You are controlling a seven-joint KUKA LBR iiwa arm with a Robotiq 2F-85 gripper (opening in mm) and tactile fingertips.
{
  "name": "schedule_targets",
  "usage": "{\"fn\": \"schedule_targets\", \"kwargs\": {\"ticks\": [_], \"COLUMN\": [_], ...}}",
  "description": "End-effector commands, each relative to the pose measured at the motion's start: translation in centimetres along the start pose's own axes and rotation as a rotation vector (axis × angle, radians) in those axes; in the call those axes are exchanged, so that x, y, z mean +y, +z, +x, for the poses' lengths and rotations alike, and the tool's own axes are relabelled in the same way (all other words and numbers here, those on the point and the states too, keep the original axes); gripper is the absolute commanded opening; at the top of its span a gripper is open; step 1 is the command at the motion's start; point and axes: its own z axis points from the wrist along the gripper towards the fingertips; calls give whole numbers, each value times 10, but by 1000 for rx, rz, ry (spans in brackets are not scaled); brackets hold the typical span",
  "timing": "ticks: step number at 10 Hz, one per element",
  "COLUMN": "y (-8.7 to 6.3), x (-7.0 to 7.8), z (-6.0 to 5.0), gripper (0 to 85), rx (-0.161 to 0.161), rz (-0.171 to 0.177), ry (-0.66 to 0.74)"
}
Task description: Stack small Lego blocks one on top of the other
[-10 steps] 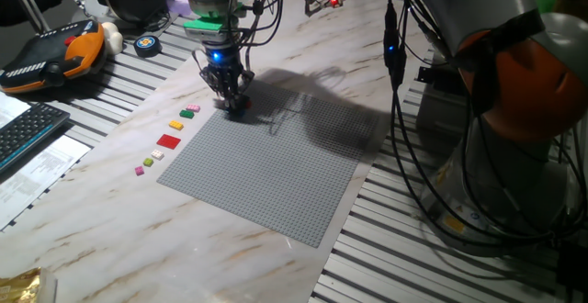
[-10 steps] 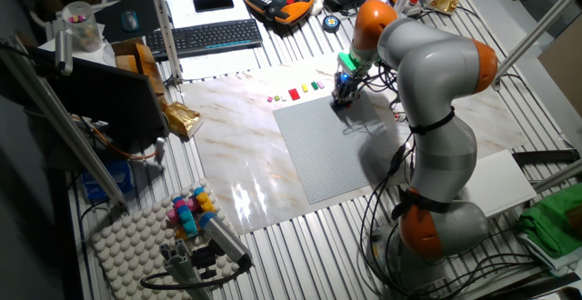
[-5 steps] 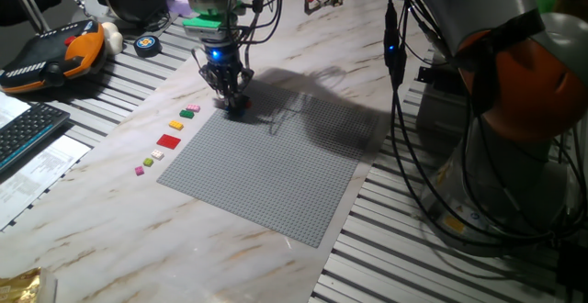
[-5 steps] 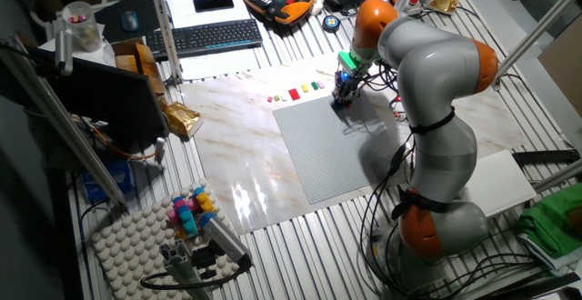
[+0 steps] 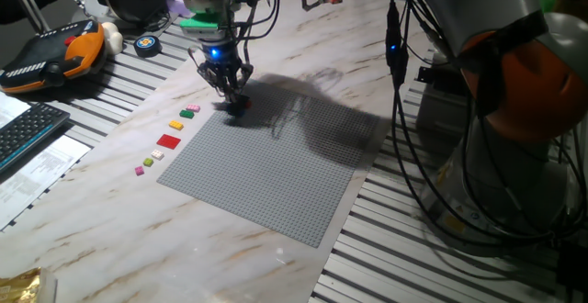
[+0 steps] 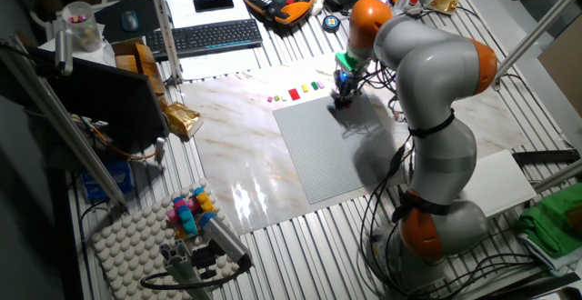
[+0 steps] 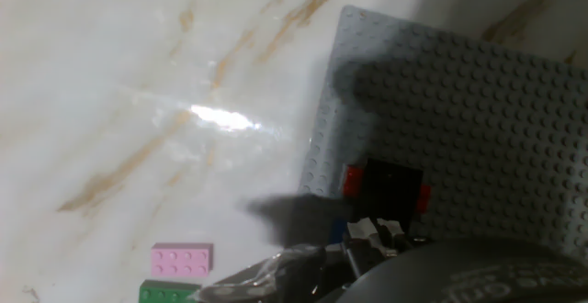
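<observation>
The gripper (image 5: pixel 231 97) hangs at the corner of the grey studded plate (image 5: pixel 276 170) nearest the loose pieces, its fingertips right over the small Lego blocks (image 7: pixel 386 188), and its fingers are pinched shut. In the hand view the black brick (image 7: pixel 393 184) sits on the red brick (image 7: pixel 350 180) at the plate's edge, red showing at both ends, with a hint of blue just below. Off the plate on the marble surface (image 5: pixel 101 184) lie a wider red square piece (image 5: pixel 168 140) and tiny pink (image 7: pixel 181 259) and green (image 7: pixel 170 293) pieces.
</observation>
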Motion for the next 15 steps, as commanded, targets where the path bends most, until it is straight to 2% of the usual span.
{"fn": "schedule_targets", "kwargs": {"ticks": [1,2,4,15], "y": [1,2,5,23], "x": [0,-1,-6,-13], "z": [0,-1,-4,5], "gripper": [7,7,7,7], "rx": [-22,-30,-26,-27], "rz": [-2,-1,-4,-44], "ry": [-6,-7,-17,44]}}
